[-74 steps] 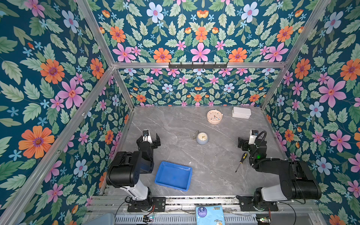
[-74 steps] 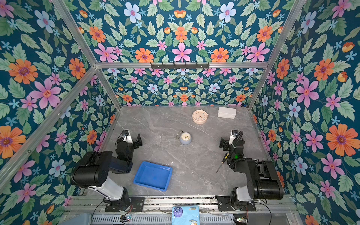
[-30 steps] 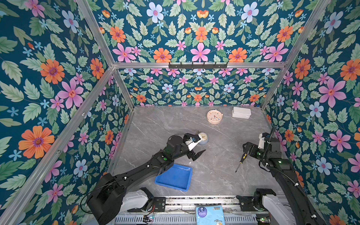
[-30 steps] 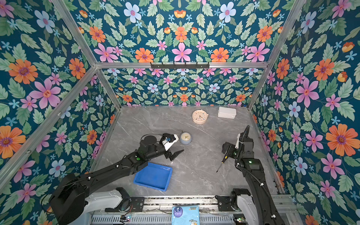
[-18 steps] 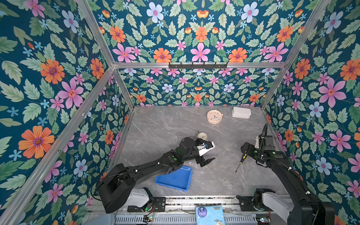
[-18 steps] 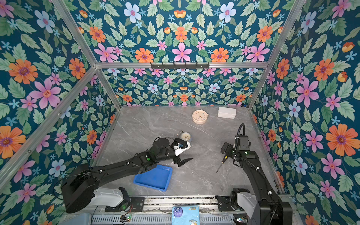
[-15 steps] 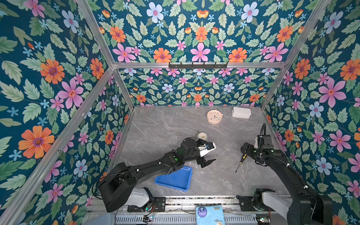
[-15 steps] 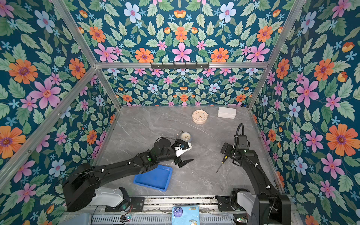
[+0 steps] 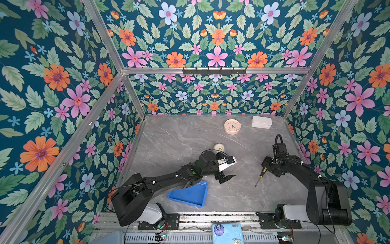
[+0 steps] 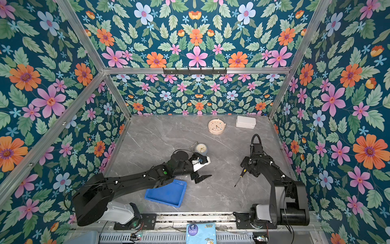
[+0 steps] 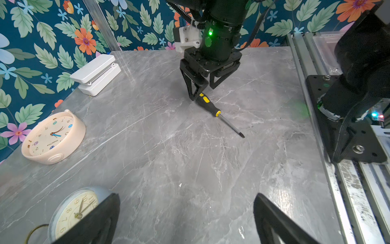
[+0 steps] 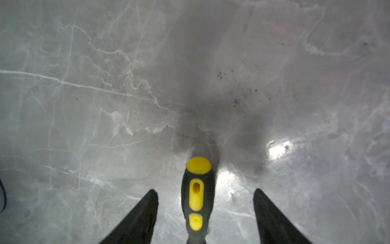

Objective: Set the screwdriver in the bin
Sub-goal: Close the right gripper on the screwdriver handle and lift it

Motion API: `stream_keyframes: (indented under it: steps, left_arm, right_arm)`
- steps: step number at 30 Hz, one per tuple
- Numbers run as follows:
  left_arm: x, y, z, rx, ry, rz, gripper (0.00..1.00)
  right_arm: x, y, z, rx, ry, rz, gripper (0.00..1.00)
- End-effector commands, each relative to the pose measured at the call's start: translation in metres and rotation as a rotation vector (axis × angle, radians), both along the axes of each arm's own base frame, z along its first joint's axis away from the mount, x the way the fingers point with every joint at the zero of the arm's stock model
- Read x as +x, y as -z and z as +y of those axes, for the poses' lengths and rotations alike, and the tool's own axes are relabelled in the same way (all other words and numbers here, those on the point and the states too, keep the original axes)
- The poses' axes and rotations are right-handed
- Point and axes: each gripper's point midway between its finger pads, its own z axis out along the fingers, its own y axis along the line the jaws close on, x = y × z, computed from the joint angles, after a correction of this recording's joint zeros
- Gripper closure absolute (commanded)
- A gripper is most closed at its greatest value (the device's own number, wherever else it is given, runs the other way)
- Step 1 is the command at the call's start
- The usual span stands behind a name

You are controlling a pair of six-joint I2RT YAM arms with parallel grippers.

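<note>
Screwdriver (image 11: 209,105): black handle, yellow accents, thin dark shaft.

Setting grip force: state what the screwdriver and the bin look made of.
Screwdriver: handle looks like ribbed matte black rubber or plastic with yellow plastic inserts; shaft probably metal, thin, glinting. Bin: likely moulded plastic, uniform blue, slight sheen.

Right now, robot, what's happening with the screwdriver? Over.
Right end effector open, astride the screwdriver, not gripping yet. Screwdriver flat on table, outside the bin. Left end effector open, hanging between screwdriver and bin; may block the way.
</note>
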Motion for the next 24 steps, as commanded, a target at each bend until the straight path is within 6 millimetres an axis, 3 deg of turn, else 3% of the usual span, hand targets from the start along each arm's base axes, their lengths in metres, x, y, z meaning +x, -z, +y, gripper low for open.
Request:
stream_keyframes:
  steps: [1,14,19,24]
  left_arm:
    - [0.0,-0.003,-0.001,-0.015,-0.005,0.01,0.0]
    - [0.003,0.001,-0.003,-0.009,-0.019,0.03,0.0]
    - [0.004,0.001,-0.004,-0.009,-0.026,0.029,0.0]
    - [0.007,-0.002,-0.004,-0.025,-0.047,0.036,0.0]
  right_arm:
    - [0.004,0.002,0.001,0.017,0.027,0.005,0.37]
    - [0.002,0.017,0.004,0.037,0.028,0.094,0.75]
    - [0.001,0.013,0.004,0.031,0.02,0.079,0.82]
    - [0.01,-0.006,0.005,0.018,-0.035,0.001,0.85]
